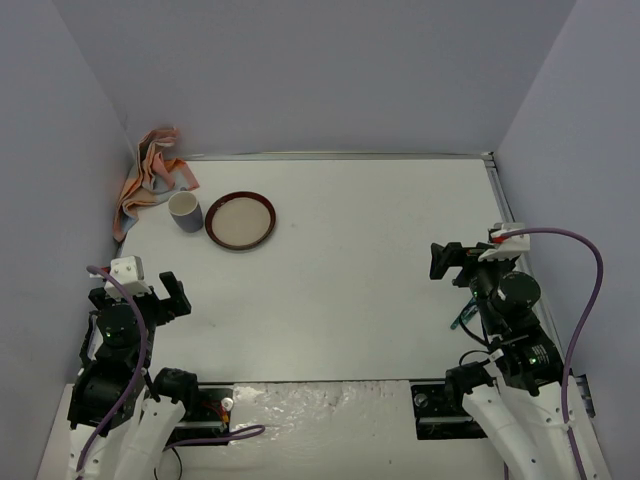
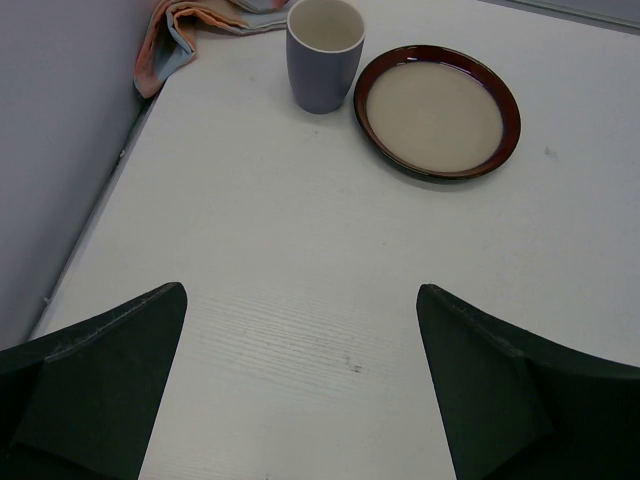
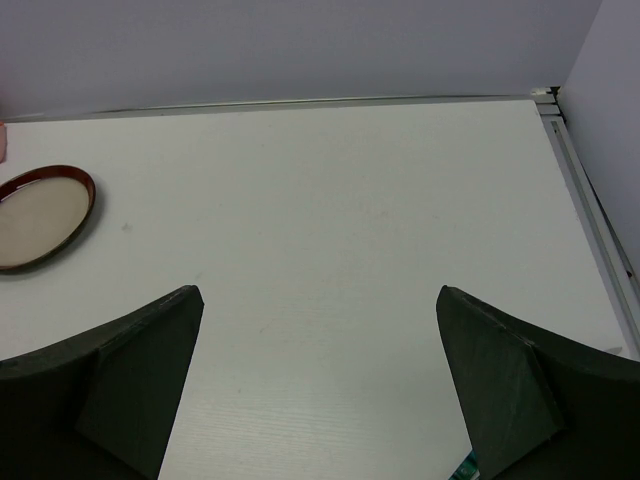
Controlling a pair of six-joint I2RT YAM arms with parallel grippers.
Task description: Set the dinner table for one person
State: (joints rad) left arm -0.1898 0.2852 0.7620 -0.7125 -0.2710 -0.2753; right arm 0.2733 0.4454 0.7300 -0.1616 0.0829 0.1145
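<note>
Tabletop [image 1: 360,280] not yet set: plate [image 1: 240,220], cup [image 1: 185,212], cloth [image 1: 150,175] clustered in far-left corner.
Start step: left claw [image 2: 300,295] and right claw [image 3: 318,292] wide, empty; next likely left grabs cup.

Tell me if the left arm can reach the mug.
Probably yes: the left gripper stands open, and only bare table lies between it and the mug; the plate sits beside it.

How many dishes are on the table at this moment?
2. A purple-grey cup sits at the far left by the crumpled cloth; a brown-rimmed plate lies just right of it. A teal object half hidden beside the right arm cannot be identified.
</note>
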